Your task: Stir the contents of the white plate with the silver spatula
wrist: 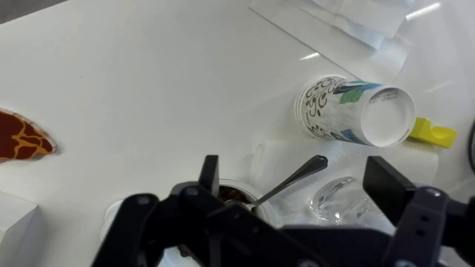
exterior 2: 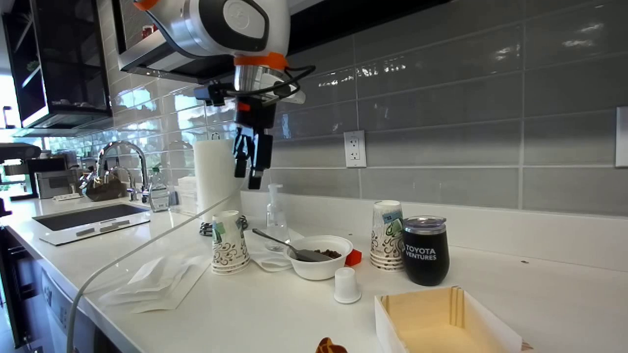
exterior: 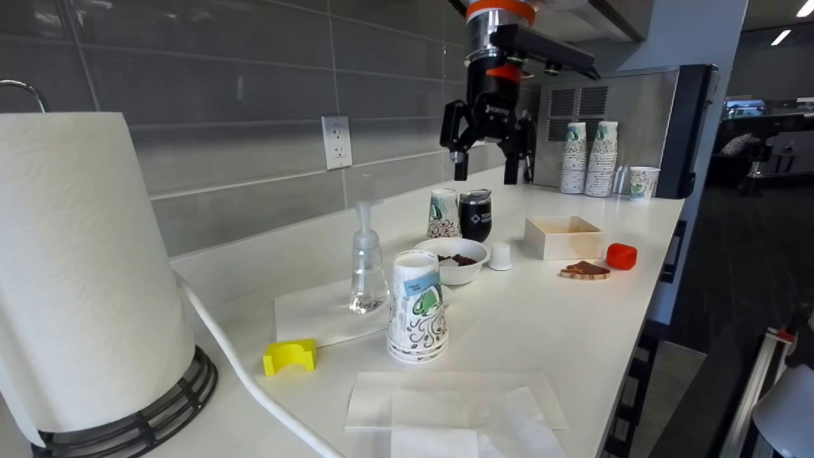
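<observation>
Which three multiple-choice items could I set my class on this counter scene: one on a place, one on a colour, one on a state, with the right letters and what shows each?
1. Where is the head of the silver spatula?
A. In the open box
B. Flat on the counter
C. In the white bowl

2. What colour is the body of the Toyota Ventures tumbler?
A. Black
B. Red
C. Yellow

3. What state is the robot's hand in?
A. Shut on the spatula
B. Open, holding nothing
C. Shut, holding nothing

Right letters:
1: C, since an exterior view and the wrist view show the head reaching inside the bowl's rim.
2: A, since its body shows black in both exterior views.
3: B, since in an exterior view the fingers stand apart with nothing between them.
</observation>
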Robot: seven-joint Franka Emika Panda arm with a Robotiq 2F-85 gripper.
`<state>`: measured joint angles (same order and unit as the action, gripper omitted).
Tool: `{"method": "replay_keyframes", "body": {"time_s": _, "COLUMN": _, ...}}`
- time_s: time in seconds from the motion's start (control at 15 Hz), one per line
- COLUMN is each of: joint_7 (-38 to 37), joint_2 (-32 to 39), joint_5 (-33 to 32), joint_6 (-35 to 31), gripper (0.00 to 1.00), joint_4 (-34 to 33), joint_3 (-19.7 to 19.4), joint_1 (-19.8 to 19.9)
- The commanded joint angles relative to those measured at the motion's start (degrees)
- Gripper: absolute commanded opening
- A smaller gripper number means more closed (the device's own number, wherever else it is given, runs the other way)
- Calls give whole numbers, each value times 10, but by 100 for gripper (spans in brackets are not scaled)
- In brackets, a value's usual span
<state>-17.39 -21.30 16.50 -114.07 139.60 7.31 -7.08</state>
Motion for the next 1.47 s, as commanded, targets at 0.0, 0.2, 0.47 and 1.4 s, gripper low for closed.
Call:
{"method": "replay_keyframes", "body": {"time_s": 0.0, "joint_7": -101, "joint_2": 11, "joint_5": 33, "joint_6": -83, "gripper": 100, "joint_4": 25, "joint_3": 31, "joint_1": 6}}
{"method": "replay_keyframes", "body": {"time_s": 0.2, "joint_7": -180, "joint_2": 37, "joint_5": 43, "joint_6": -164, "gripper": 100, "joint_4": 38, "joint_3": 52, "joint_1": 6}}
{"method": "replay_keyframes", "body": {"time_s": 0.47, "joint_7": -284, "joint_2": 86, "joint_5": 34, "joint_6": -260, "gripper": 100, "joint_4": 42, "joint_3": 66, "joint_1": 7}}
{"method": "replay_keyframes", "body": {"time_s": 1.4, "joint_7": -383, "joint_2": 213, "joint_5": 39, "joint_6": -313, "gripper": 100, "joint_4": 15, "joint_3": 46, "joint_1": -11}}
